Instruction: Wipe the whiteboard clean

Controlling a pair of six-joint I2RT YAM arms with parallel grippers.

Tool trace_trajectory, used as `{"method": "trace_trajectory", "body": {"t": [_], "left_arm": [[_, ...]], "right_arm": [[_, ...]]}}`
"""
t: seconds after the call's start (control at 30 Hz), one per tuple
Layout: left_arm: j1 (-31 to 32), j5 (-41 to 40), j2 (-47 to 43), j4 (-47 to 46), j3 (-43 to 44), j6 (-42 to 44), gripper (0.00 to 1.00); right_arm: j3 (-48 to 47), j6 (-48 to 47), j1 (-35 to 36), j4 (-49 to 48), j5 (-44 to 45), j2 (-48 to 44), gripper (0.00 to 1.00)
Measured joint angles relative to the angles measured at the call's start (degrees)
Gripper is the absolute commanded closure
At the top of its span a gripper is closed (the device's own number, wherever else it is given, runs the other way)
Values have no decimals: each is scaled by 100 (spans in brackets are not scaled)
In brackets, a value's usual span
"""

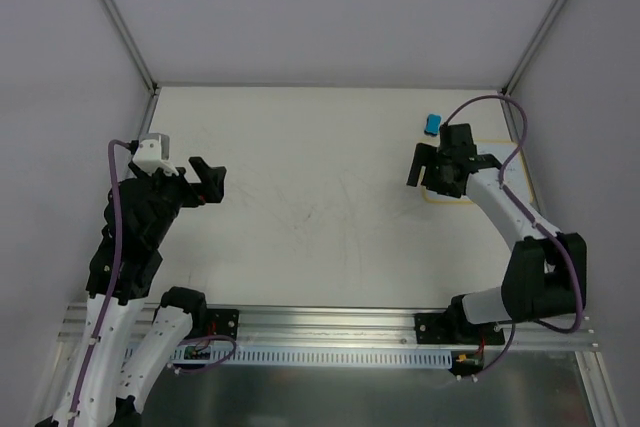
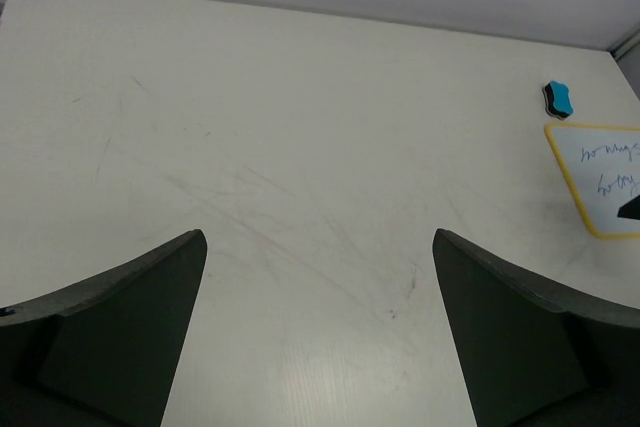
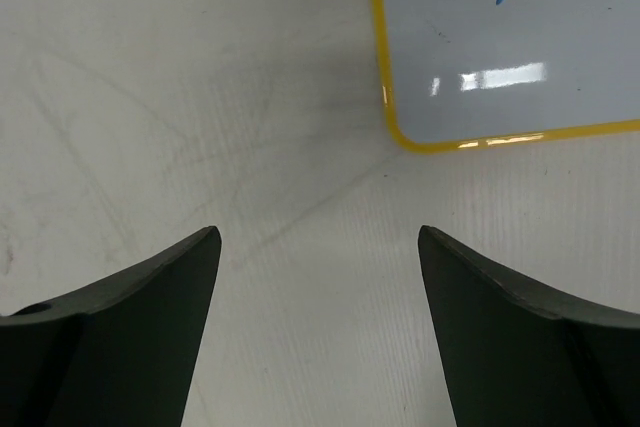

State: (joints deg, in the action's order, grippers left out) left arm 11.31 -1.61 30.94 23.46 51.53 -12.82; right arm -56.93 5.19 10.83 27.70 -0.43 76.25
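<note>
Right fingers (image 3: 150, 337): spread wide, nothing between them, hanging over bare worktop (image 1: 320, 167) just off the board's corner.
Left fingers (image 2: 120, 337): wide apart too, empty, parked well away on the far-left side and taking no part here.
Whiteboard (image 3: 520, 47): flat on the right side of the worktop, yellow rim all round, and partly hidden under the right arm in the overhead view.
Blue writing (image 2: 608, 169): two scrawled lines showing, so by the look of it no wiping has happened.
Eraser (image 2: 559, 99): small blue block, sitting just beyond the board's far corner, near it but not touching, and in nobody's grip.
Step in hand: my read is that the right arm has to get that eraser before anything else.
Risk one: the eraser is a small target. If one finger comes down off-centre, it will likely shove the block away instead of closing on it.
Risk two: the board's corner sits right beside these fingers. A careless drop could catch the rim and skid the board across the worktop.
Risk three: nothing visible pins the board down. With the left arm so far off, firm wiping strokes could push the board along and smear the ink instead of clearing it.
</note>
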Motion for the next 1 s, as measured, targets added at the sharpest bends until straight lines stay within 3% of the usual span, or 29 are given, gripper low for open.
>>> {"method": "trace_trajectory", "body": {"t": [0.2, 0.4, 0.8, 1.0], "left_arm": [[0, 181, 11, 2, -168, -98, 1], [0, 271, -48, 7, -238, -133, 1], [2, 269, 9, 146, -254, -125, 1], [0, 267, 94, 227, -254, -111, 1]], "right_arm": [[-468, 315, 4, -136, 614, 1598, 30], [-935, 691, 4, -205, 798, 2468, 46], [-1134, 1196, 7, -254, 1174, 2914, 52], [-1132, 1198, 55, -251, 1307, 2922, 71]]}}
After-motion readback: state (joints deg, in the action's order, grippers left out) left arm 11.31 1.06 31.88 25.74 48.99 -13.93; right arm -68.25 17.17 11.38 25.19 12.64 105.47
